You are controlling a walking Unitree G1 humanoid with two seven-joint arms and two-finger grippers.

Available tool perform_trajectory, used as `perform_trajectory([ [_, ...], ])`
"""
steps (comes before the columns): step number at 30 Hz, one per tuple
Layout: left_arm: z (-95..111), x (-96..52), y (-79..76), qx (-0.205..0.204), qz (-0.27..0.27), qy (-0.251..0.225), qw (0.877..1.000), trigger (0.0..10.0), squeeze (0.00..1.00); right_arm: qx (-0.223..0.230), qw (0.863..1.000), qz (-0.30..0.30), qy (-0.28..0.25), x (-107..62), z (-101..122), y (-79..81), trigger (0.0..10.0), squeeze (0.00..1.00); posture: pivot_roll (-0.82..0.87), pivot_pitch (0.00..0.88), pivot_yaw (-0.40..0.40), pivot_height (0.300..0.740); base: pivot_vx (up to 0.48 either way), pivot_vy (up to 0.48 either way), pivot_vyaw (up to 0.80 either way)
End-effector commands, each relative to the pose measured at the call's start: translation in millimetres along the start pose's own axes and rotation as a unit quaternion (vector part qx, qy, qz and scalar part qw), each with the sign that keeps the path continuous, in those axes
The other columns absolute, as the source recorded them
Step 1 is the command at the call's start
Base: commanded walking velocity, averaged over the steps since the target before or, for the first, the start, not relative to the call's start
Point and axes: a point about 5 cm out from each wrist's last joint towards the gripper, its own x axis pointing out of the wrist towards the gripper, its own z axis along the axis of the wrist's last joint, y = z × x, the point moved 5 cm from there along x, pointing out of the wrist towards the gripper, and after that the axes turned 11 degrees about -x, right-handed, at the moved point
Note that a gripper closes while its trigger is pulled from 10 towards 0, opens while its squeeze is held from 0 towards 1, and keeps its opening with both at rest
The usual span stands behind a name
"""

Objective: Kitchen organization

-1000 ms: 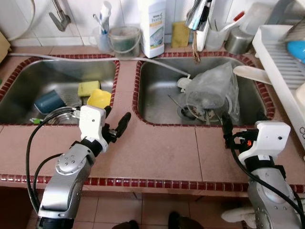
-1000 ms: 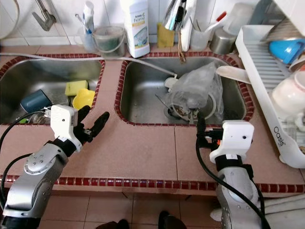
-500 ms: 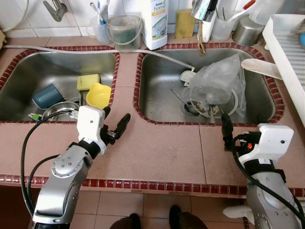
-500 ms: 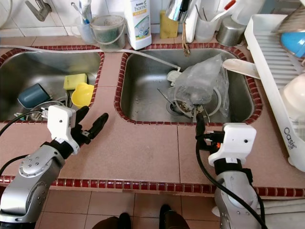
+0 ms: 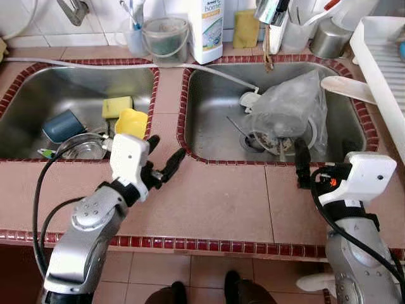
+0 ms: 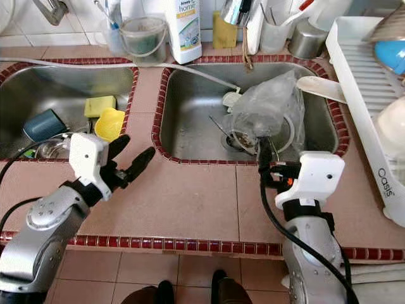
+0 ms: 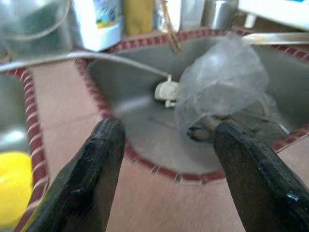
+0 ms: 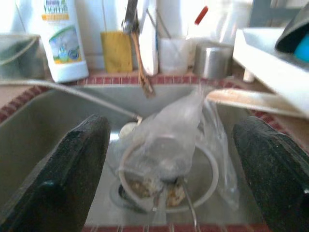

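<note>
A crumpled clear plastic bag [image 5: 288,107] lies in the right sink [image 5: 215,107], over a drain strainer [image 5: 266,140] with food scraps. The left sink [image 5: 38,82] holds a yellow cup [image 5: 131,121], a yellow sponge [image 5: 117,105], a blue cup [image 5: 60,126] and a metal bowl [image 5: 85,149]. My left gripper [image 5: 164,155] is open above the tiled counter between the two sinks, pointing towards the bag [image 7: 219,89]. At the front rim of the right sink my right gripper [image 5: 324,166] is open wide, facing the bag [image 8: 169,140], with nothing between its fingers.
A white dish rack [image 5: 380,69] stands at the right, with a white spatula [image 5: 345,88] reaching over the sink rim. A detergent bottle [image 5: 207,28], a clear tub [image 5: 164,35] and utensil holders line the back wall. A thin hose runs along the back into the right sink.
My left gripper has moved a little to the right, towards the right sink. The right gripper has edged up to the sink's front rim. The camera has tilted down slightly.
</note>
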Motion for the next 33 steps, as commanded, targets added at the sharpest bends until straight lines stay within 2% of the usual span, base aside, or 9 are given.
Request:
perform_trajectory([
  [1, -3, -1.3, -3.6, -0.002, -0.012, 0.012, 1.000, 10.0, 0.00, -0.003, 1.000, 0.001, 0.002, -1.2, 0, 0.8, 10.0, 0.00, -0.10, 0.234, 0.060, 0.740, 0.000, 0.000, 0.00],
  [10, 2, 3.8, -3.2, -0.020, -0.012, 0.005, 1.000, 10.0, 0.00, -0.018, 1.000, 0.005, -0.021, 2.7, 15, 2.3, 10.0, 0.00, -0.10, 0.232, 0.062, 0.740, 0.000, 0.000, 0.00],
  [13, 4, 4.1, 0.0, -0.031, -0.007, 0.001, 1.000, 10.0, 0.00, -0.017, 1.000, 0.006, -0.023, 3.4, 15, 2.5, 10.0, 0.00, -0.10, 0.232, 0.062, 0.740, 0.000, 0.000, 0.00],
  [33, 5, 4.5, 4.2, -0.034, 0.000, 0.001, 0.999, 10.0, 0.00, -0.015, 1.000, 0.015, -0.020, 4.7, 16, 6.3, 10.0, 0.00, -0.10, 0.234, 0.057, 0.740, 0.000, 0.000, 0.00],
])
